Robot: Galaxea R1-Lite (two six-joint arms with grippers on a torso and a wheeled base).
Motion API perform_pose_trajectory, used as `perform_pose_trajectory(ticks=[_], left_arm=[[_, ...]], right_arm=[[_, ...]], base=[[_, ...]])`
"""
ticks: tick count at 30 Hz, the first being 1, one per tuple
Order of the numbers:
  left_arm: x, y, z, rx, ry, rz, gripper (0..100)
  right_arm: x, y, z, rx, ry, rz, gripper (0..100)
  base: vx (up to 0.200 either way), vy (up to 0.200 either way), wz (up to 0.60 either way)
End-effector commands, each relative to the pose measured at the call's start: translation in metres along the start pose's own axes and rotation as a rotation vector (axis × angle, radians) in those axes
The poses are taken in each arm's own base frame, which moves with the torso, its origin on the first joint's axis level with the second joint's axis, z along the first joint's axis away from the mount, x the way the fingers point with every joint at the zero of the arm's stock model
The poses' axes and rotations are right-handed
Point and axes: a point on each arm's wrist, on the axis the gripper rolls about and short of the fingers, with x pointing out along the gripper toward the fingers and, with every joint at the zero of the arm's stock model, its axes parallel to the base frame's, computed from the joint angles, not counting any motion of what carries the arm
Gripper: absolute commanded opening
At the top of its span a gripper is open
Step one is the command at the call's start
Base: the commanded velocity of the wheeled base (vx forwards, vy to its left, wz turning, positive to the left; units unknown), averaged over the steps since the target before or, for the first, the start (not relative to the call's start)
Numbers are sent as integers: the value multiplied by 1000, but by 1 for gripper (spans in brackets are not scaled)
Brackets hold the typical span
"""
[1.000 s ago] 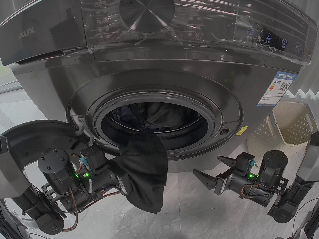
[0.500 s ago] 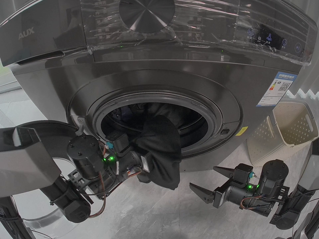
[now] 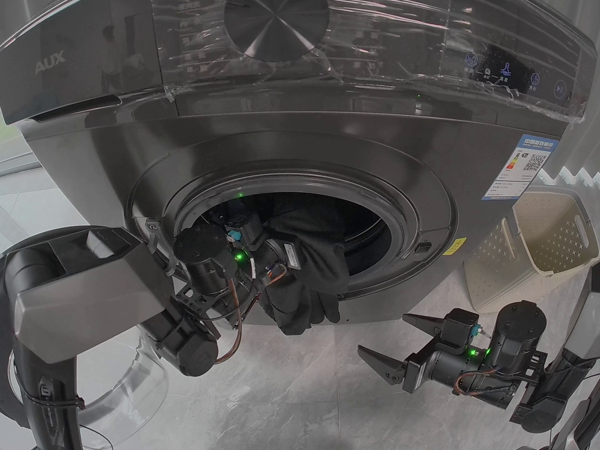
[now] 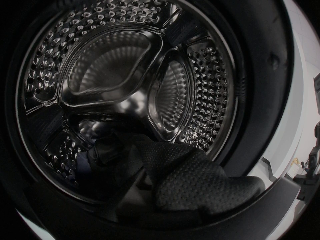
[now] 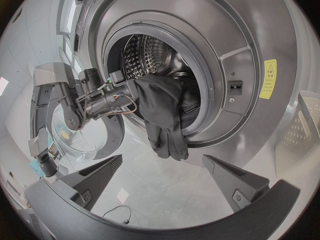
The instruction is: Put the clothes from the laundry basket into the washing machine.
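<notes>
Head view, lower left: the open door [image 3: 131, 389] hangs aside. At the mouth of the washing machine [image 3: 300, 139], mid frame, the left gripper [image 3: 299, 257] is wrapped in a black garment [image 3: 312, 285]; it is clamped. The garment lies partly in the drum, partly over the lower rim. Lower right, the right gripper [image 3: 384, 334] hovers above the floor, jaws wide apart. The laundry basket [image 3: 556, 232] stands at the right edge, beside the machine.

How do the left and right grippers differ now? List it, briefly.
Left gripper is up at the drum mouth of the washing machine; right gripper sits low over the floor outside. Left gripper is draped in the black garment; right gripper is empty, jaws open. Both face the machine.
</notes>
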Motion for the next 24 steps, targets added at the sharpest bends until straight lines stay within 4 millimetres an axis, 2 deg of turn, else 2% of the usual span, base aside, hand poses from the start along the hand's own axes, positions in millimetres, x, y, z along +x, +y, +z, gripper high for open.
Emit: perform_pose_trajectory(ticks=[1,19,24], left_arm=[[18,13,-25,4,15,23,0],[52,19,-12,2,63,22,0],[65,23,-19,-2,80,31,0]], right_arm=[[0,-1,2,1,-9,-3,100],[1,-1,0,2,-3,-1,100],[1,1,0,3,-1,1,100]], base=[[0,0,0],[0,0,0],[0,0,0]])
